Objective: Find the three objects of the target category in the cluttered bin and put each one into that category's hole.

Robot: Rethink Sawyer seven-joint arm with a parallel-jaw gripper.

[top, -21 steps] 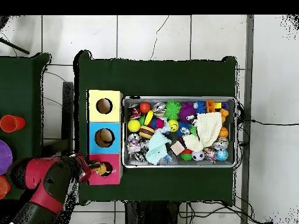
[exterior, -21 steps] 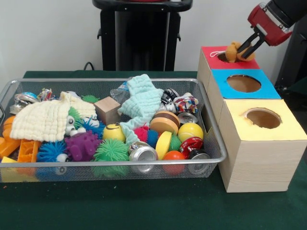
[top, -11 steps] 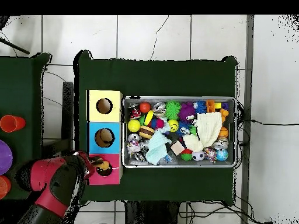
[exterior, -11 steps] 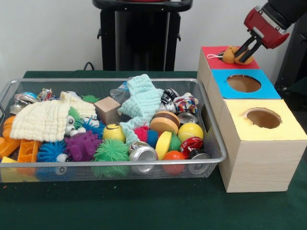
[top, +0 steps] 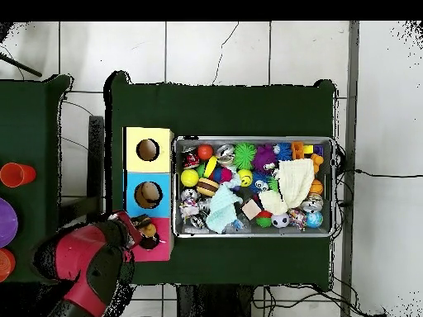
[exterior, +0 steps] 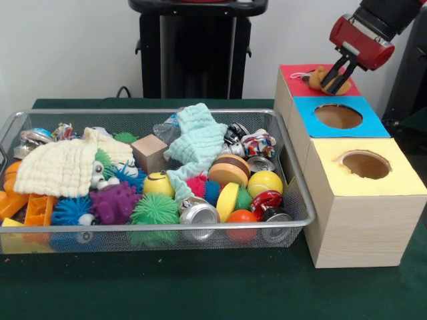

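My gripper (exterior: 335,79) hangs over the red-topped box (exterior: 293,70), the farthest of three wooden boxes, and is shut on a small orange plush toy (exterior: 319,75) that sits low over the red top where its hole lies. A white string trails from the toy to the left. From overhead, the gripper (top: 142,233) and toy (top: 150,239) are above the red box (top: 159,252). The blue box hole (exterior: 338,115) and yellow box hole (exterior: 365,163) stand uncovered. The wire bin (exterior: 153,113) beside the boxes is full of mixed objects.
The bin holds a cream cloth (exterior: 63,167), a mint cloth (exterior: 197,140), a wooden block (exterior: 149,152), crushed cans (exterior: 199,215), spiky balls (exterior: 155,210) and smooth balls (exterior: 265,182). An orange cup (top: 16,174) stands on a side table in the overhead view.
The gripper has shifted a little left and lower over the red box with the plush toy still in it. Nothing in the bin has moved.
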